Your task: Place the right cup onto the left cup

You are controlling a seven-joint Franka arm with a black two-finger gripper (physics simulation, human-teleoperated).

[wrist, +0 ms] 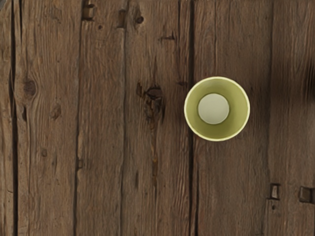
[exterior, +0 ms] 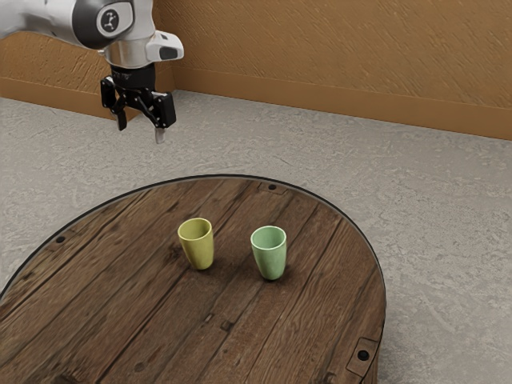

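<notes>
- Round table (exterior: 120, 320): dark rim is curving behind both cups; planks are running out to the edge on all sides.
- Green cup (exterior: 270, 256): standing upright toward the exterior view's right, sitting slightly nearer than the yellow one, closer to the right-hand rim.
- Yellow cup (exterior: 198, 246): standing upright toward the exterior view's left, a bit farther back; wood is stretching wide on its left.
- Gap: a strip of planks is separating the cups; they're sitting near each other, not touching.
- Yellow cup's inside: wrist view is looking down into it, pale round bottom showing.
- Green cup's inside: mouth is facing up, inner wall showing, bottom hiding from the exterior view.
- Claw (exterior: 141, 132): hanging high over the table, pointing down, fingers spreading apart, touching neither cup.
- Floor (exterior: 440, 240): lying gray beyond the rim, brown wall (exterior: 336, 40) rising behind.
</notes>
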